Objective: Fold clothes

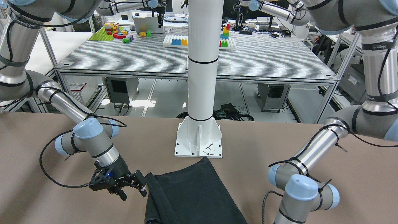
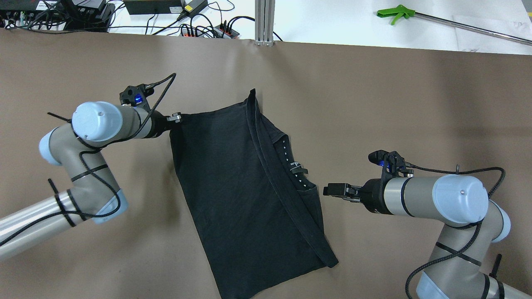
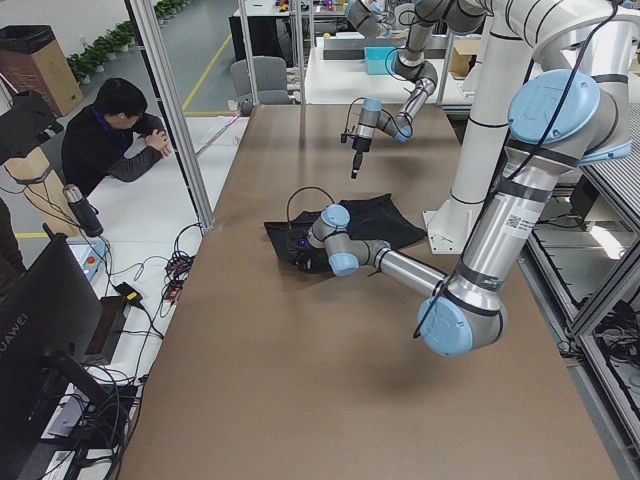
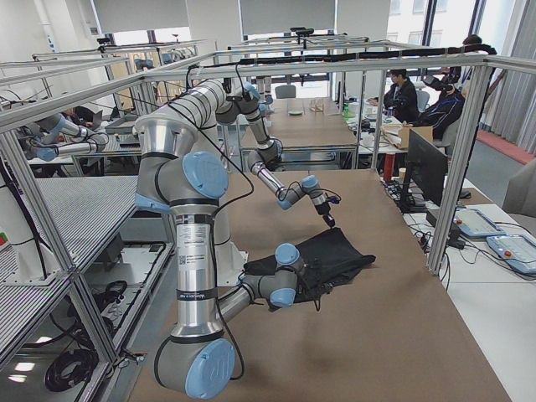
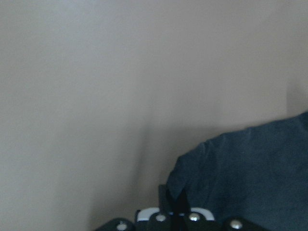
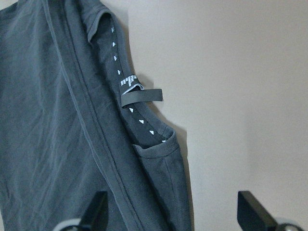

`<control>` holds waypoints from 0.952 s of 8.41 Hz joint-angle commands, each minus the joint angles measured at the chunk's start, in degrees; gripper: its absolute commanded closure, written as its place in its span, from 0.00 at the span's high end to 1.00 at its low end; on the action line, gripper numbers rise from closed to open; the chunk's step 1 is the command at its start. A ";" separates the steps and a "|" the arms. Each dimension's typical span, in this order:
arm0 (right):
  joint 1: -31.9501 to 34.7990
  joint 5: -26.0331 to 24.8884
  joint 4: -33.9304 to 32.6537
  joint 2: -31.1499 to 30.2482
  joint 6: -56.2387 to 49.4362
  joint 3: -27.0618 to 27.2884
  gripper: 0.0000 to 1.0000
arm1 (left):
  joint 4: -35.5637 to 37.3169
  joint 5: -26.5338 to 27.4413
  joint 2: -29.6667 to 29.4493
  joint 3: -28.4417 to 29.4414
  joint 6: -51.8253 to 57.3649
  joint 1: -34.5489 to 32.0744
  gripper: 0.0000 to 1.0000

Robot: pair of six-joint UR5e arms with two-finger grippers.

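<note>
The black garment (image 2: 241, 187) lies mostly flat in the middle of the brown table (image 2: 374, 91), with one side folded over along a seam. Its neck label and white triangles (image 2: 297, 168) show at the right edge, and also in the right wrist view (image 6: 132, 82). My left gripper (image 2: 176, 118) is shut on the garment's far left corner; the fabric (image 5: 250, 168) runs up into the fingers (image 5: 173, 211). My right gripper (image 2: 326, 191) is open and empty, just off the garment's right edge near the collar. It also shows in the front view (image 1: 133, 188) beside the garment (image 1: 192, 193).
The robot's white column base (image 1: 199, 137) stands at the near table edge behind the garment. Cables and power strips (image 2: 166, 12) and a green-handled tool (image 2: 395, 12) lie beyond the far edge. An operator (image 3: 110, 130) crouches beside the table.
</note>
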 commanded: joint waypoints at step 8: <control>0.34 -1.66 -5.63 2.96 0.00 -0.24 0.94 | 0.47 10.19 -19.83 20.90 1.13 -3.73 0.95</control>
